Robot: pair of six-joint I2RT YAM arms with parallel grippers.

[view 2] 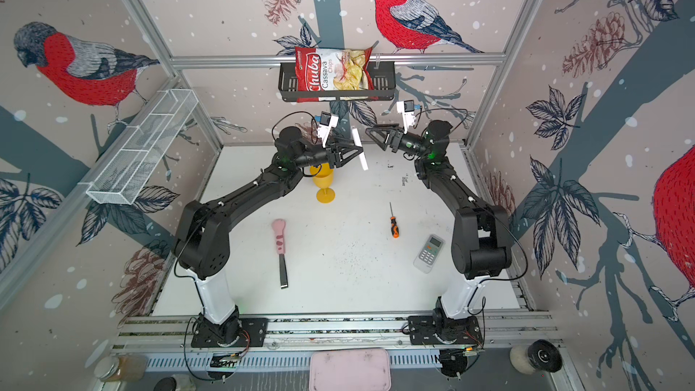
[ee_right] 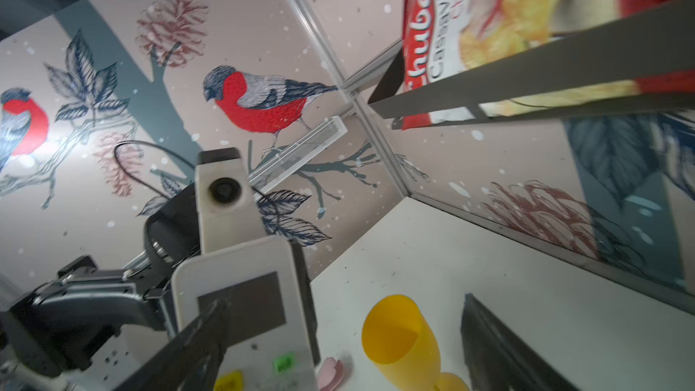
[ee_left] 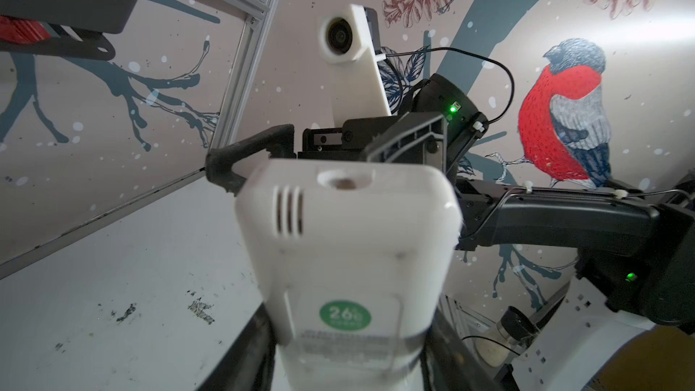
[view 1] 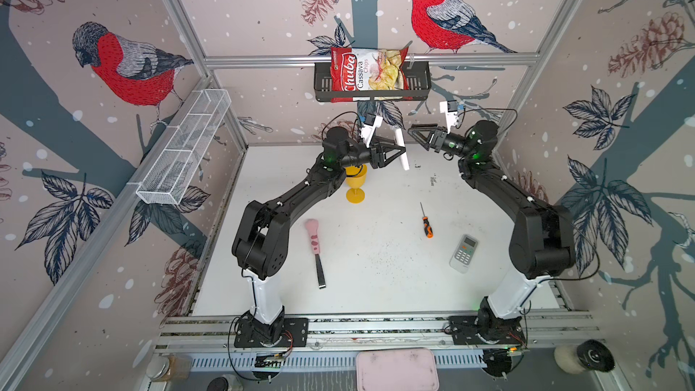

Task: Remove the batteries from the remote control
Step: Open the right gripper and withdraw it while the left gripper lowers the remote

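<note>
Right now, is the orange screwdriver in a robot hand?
No, the screwdriver lies by itself on the white table.

Black jointed arms (view 1: 289, 199), white lower links (view 1: 265, 295), green status lights (view 1: 330, 158), thin black cables (ee_left: 447, 49), white wrist-camera mounts (ee_left: 353, 43).

Rear centre, above table (view 1: 376, 287): left gripper (view 1: 398, 152) clamped on held remote (view 1: 405, 162); right gripper (view 1: 415, 136) just right of it, apart; goblet (view 1: 355, 186) on table under left arm; knife (view 1: 315, 250) front left; screwdriver (view 1: 427, 224) centre right; second remote (view 1: 464, 253) right of screwdriver; chips bag (view 1: 366, 73) in wall basket (view 1: 418, 83) behind
</note>
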